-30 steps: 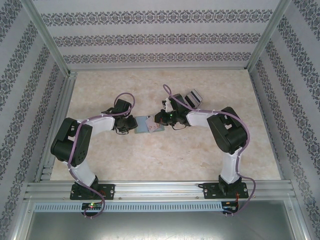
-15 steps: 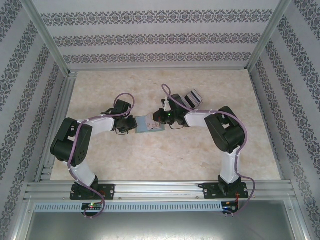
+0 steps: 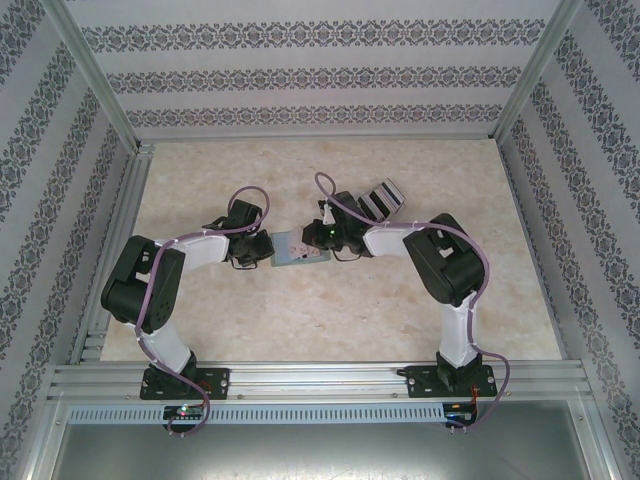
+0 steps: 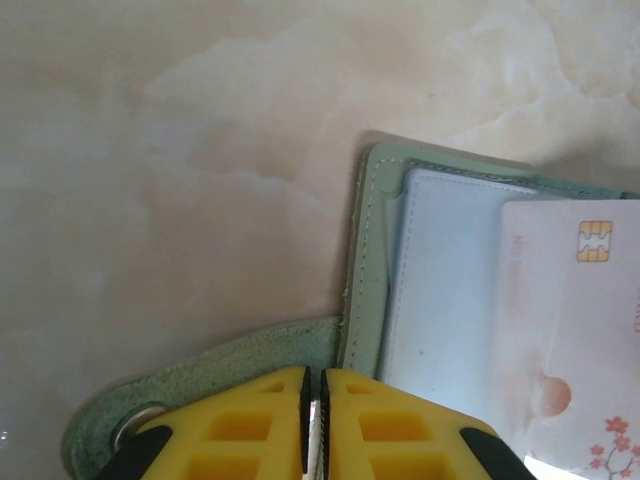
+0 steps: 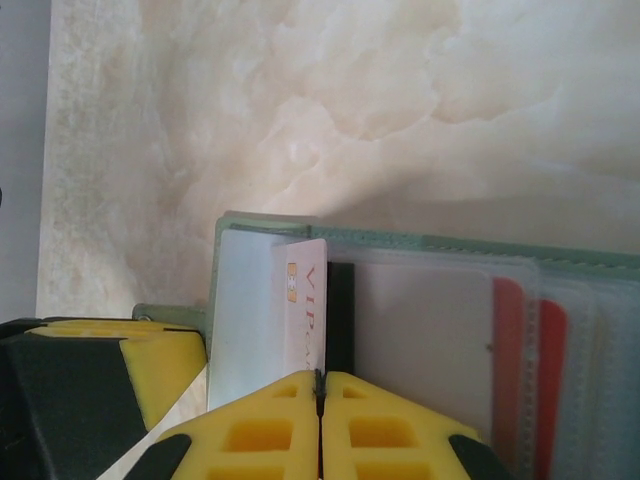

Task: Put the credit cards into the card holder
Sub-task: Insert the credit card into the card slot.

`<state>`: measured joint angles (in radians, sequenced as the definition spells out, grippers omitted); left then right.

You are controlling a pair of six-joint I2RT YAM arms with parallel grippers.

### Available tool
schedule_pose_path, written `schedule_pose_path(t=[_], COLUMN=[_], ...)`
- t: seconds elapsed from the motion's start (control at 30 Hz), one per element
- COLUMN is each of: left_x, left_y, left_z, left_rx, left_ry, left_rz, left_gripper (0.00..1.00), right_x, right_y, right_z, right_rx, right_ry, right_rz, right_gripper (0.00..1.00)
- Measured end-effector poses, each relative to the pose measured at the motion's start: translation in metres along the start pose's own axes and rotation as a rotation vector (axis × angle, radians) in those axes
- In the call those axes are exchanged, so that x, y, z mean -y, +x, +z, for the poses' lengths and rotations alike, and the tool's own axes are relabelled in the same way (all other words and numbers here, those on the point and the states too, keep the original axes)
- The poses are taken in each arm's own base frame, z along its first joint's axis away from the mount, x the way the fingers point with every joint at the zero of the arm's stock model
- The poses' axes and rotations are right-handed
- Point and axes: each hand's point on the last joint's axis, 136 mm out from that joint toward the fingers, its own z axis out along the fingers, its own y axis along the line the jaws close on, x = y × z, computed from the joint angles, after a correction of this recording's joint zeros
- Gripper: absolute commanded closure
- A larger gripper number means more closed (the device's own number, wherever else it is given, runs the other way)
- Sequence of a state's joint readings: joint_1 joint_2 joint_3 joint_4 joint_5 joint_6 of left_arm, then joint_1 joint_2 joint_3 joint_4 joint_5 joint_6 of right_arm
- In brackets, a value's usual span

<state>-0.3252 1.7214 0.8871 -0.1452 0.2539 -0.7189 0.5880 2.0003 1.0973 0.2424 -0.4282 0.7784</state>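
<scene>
Near the middle of the pale marbled table [image 3: 220, 320] the card holder [image 3: 296, 254] lies open, pockets up, between the two claws. At its 9 o'clock the left gripper [image 4: 315, 378] has its yellow fingers almost together, a thin slit between them. Its tips are over the green snap strap [image 4: 220, 370] that leaves the holder's edge; whether the strap is pinched I cannot tell. At the holder's 2 o'clock the right gripper [image 5: 320, 380] is pressed together. Its tips are at the near edge of a white credit card [image 5: 300, 300] with a gold chip, which lies on the holder's pale end pocket [image 5: 240, 320]; a grip on it cannot be made out. Red-edged clear pockets [image 5: 520, 380] fill the other half. At 2 o'clock from the holder, beyond the right arm, sits a striped stack [image 3: 384, 197], too small to identify.
</scene>
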Motion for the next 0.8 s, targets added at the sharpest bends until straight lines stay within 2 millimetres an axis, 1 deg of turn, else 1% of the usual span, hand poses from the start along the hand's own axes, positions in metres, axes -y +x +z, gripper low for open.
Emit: schedule_pose_path(t=[0.2, 0.3, 0.47, 0.8], left_x=[-0.001, -0.001, 0.0, 0.0], left_y=[0.001, 0.001, 0.001, 0.001], left_z=[0.001, 0.001, 0.001, 0.0], left_rx=[0.0, 0.001, 0.006, 0.01], left_ry=[-0.001, 0.001, 0.01, 0.014], left_rz=[-0.001, -0.001, -0.009, -0.013], left_gripper=[0.88, 0.9, 0.94, 0.96], right_x=[-0.006, -0.006, -0.011, -0.01], right_y=[0.006, 0.008, 0.01, 0.006], right_z=[0.006, 0.008, 0.011, 0.013], right_rx=[0.012, 0.019, 0.036, 0.085], right_ry=[0.029, 0.059, 0.099, 0.119], right_rz=[-0.057, -0.085, -0.132, -0.106], right_gripper=[0.91, 0.91, 0.91, 0.93])
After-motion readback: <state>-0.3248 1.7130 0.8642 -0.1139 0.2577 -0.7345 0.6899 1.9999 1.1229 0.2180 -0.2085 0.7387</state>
